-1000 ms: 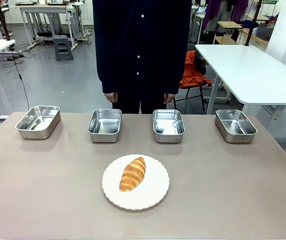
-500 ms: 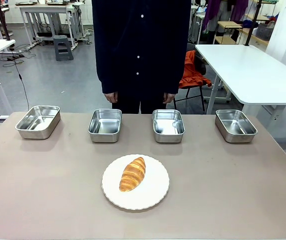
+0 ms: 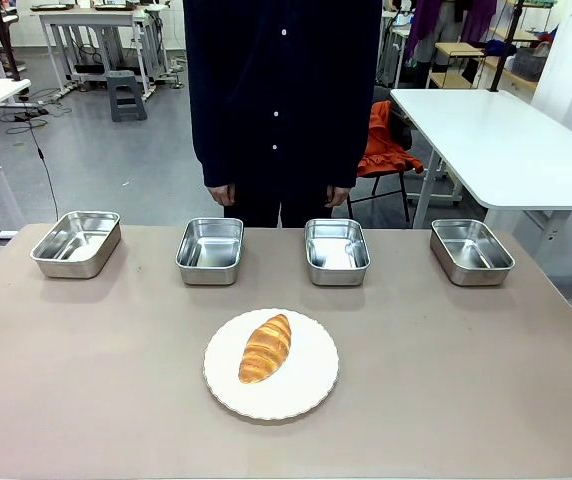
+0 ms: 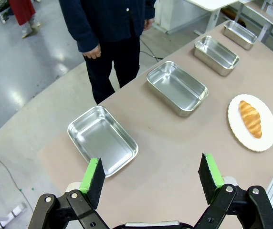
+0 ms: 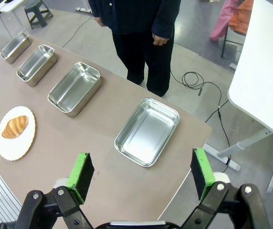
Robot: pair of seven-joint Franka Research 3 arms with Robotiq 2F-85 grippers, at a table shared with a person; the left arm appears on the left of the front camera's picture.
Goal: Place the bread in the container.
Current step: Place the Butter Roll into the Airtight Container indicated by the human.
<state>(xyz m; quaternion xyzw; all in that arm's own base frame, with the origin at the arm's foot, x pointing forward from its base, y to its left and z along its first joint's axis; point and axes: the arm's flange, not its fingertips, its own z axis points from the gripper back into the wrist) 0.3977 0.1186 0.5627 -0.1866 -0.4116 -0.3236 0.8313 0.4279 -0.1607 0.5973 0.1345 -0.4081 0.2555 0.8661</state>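
Note:
The golden-brown bread (image 3: 266, 347) lies on a round white plate (image 3: 311, 385) near the table's front middle; it also shows in the left wrist view (image 4: 250, 118) and the right wrist view (image 5: 15, 127). Several alike steel containers stand in a row at the far side: far left (image 3: 77, 243), middle left (image 3: 210, 250), middle right (image 3: 336, 251), far right (image 3: 471, 251). My left gripper (image 4: 152, 177) hangs open high at the left, short of the far-left container (image 4: 103, 140). My right gripper (image 5: 141, 175) hangs open high at the right, short of the far-right container (image 5: 147, 130). Both hold nothing.
A person in a dark shirt (image 3: 282, 90) stands at the far edge, hands (image 3: 224, 194) hanging by their sides. A white table (image 3: 506, 145) and an orange-draped chair (image 3: 387, 145) stand behind on the right. The brown tabletop (image 3: 466, 370) is bare around the plate.

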